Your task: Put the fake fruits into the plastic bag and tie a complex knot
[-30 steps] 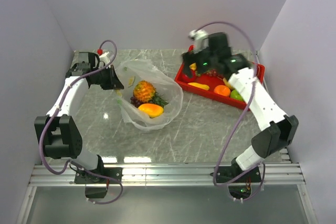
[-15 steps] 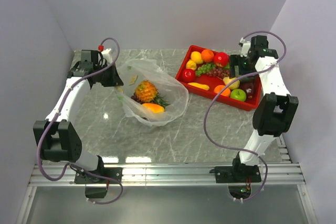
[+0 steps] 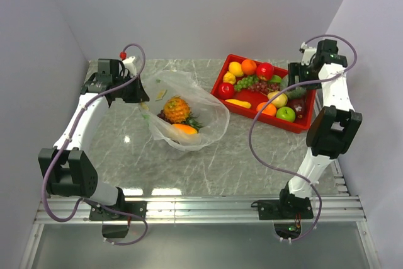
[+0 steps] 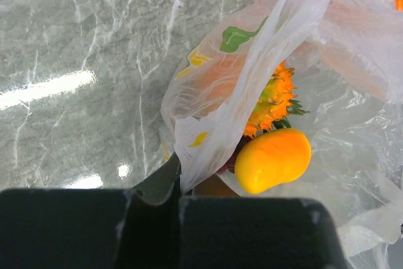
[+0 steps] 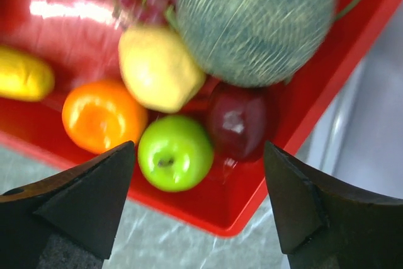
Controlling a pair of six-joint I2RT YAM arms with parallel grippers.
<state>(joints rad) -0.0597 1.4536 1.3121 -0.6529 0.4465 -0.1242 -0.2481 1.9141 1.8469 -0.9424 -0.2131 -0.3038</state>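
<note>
The right pincer [image 5: 198,149] hangs over the far right part of the tray [image 3: 249,112], by the netted melon, fingers spread wide and holding nothing. In its wrist view the green apple [image 5: 175,154] shows almost centred in the gap and a shade toward the left finger. But the melon is the likelier pick, and a straight drop should come down by it. The apple is crowded. A dark red fruit [image 5: 239,124] touches it on one side, an orange [image 5: 104,114] lies just beside it on the other, and a yellow pear and a netted melon [image 5: 255,23] lie just beyond, so a finger could land on a neighbour. The apple is round, so no long axis would need matching. The tray runs from far left to near right on the table [image 3: 239,149], and the right arm is clearly the nearer one to it. The bag [image 3: 211,114] lies well apart to the pincer's left, near the table's middle, with a pineapple [image 3: 176,108] and a mango [image 4: 272,159] already inside. The left pincer [image 4: 178,184] is closed on the bag's rim film and holds the mouth up and open on the side away from the tray. Any carried fruit would thus travel leftward across the table to that mouth. Most fruits lie in the tray, so packing looks early.
</note>
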